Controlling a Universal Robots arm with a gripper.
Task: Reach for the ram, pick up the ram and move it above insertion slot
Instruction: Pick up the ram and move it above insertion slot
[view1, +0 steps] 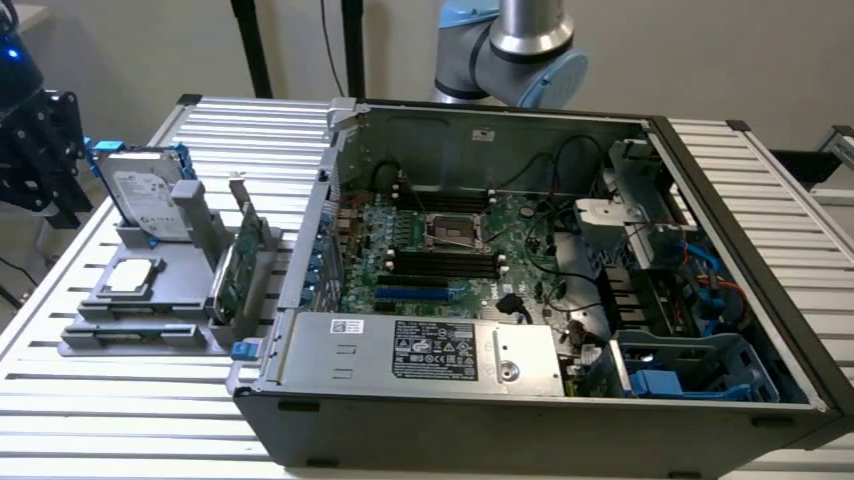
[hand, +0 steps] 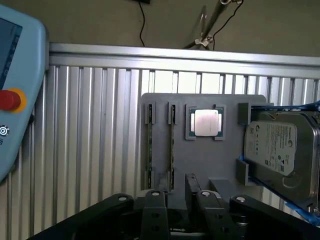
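Two ram sticks stand on edge in a grey holder (hand: 200, 160); they appear as thin green strips, one ram (hand: 150, 145) beside the other (hand: 171, 145). My gripper (hand: 181, 220) hovers well above the holder's left end in the exterior view. Its black fingers (hand: 155, 217) are apart with nothing between them. The holder (view1: 134, 335) sits on the slatted table at the exterior view's left, beside the open computer case (view1: 534, 400). Long black memory slots (view1: 441, 262) lie on the motherboard below the processor socket (view1: 454, 230).
The holder also carries a processor chip (hand: 205, 122), a hard drive (hand: 280, 145) and an upright expansion card (view1: 240, 265). A teach pendant (hand: 15, 90) lies over the table's edge. The arm's joint (view1: 534, 50) rises behind the case. My black gripper hangs at the far left.
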